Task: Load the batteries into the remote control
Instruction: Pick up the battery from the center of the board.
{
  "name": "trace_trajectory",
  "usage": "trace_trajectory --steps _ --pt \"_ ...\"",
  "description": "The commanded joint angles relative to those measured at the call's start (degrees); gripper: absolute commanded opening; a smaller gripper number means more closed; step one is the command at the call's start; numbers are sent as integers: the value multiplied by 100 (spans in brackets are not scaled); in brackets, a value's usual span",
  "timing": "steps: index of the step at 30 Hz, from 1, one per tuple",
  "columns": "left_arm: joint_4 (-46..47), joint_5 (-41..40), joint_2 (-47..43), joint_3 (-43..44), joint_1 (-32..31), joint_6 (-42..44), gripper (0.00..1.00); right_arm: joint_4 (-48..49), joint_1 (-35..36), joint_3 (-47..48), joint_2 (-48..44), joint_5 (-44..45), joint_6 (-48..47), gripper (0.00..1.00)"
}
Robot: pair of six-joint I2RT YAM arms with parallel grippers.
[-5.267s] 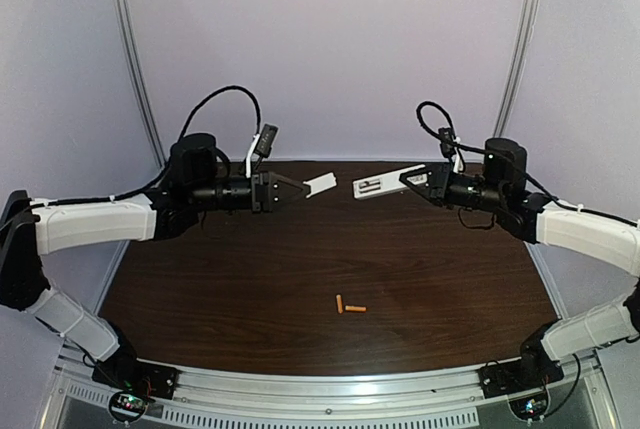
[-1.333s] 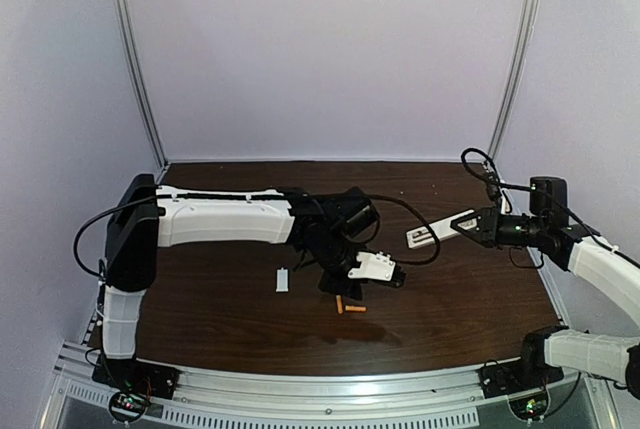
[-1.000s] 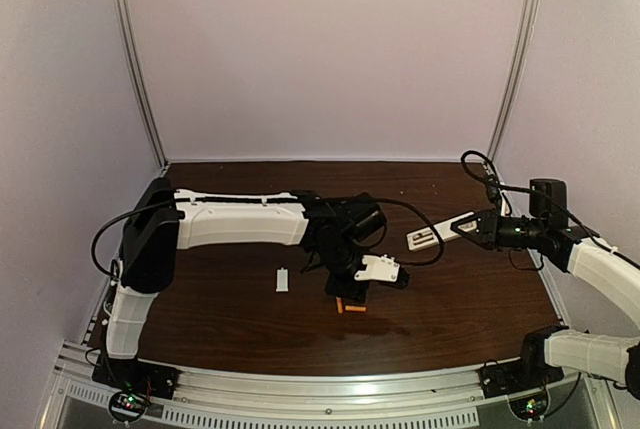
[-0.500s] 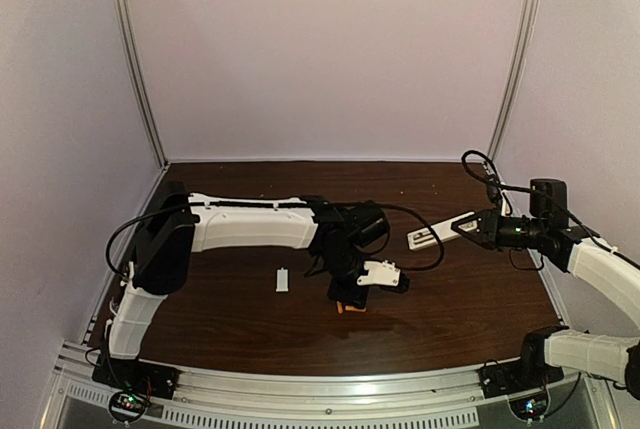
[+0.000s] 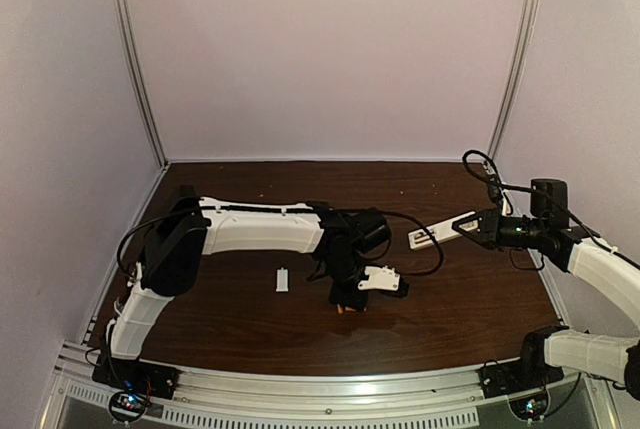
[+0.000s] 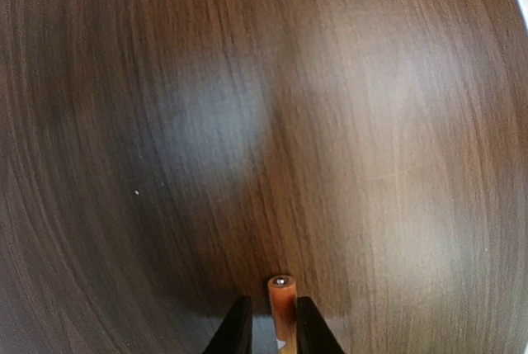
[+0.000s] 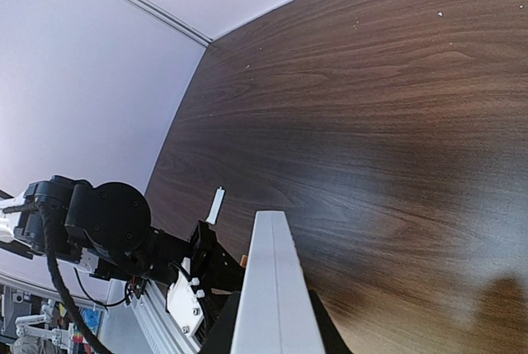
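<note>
Two arms, matched pair. Left arm [image 5: 260, 230] and right arm [image 5: 612, 271]: white shell links, black joint housings. Black two-finger units: left gripper [image 5: 344, 303], right gripper [image 5: 468, 230]. White wrist mounting plate. Black cables [image 5: 428, 249] looped outside. Black base plates [image 5: 135, 379], apparently with small indicator lamps.

You have a small white cover plate [image 5: 282, 279] lying flat on the dark wooden tabletop [image 5: 470, 299], with pale lilac walls [image 5: 330, 49] closing three sides.
</note>
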Motion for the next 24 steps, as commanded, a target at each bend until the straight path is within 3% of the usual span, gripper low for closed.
trace_trajectory --steps 1,15,24 --pt "-111 15 133 185 -49 -50 20 136 -58 -81 -58 -47 39 0" --pt "-300 -57 399 413 -123 -194 13 210 -85 -113 -37 -68 50 0" --pt "-227 98 167 1111 -176 -292 0 307 -93 -82 -37 -177 212 0"
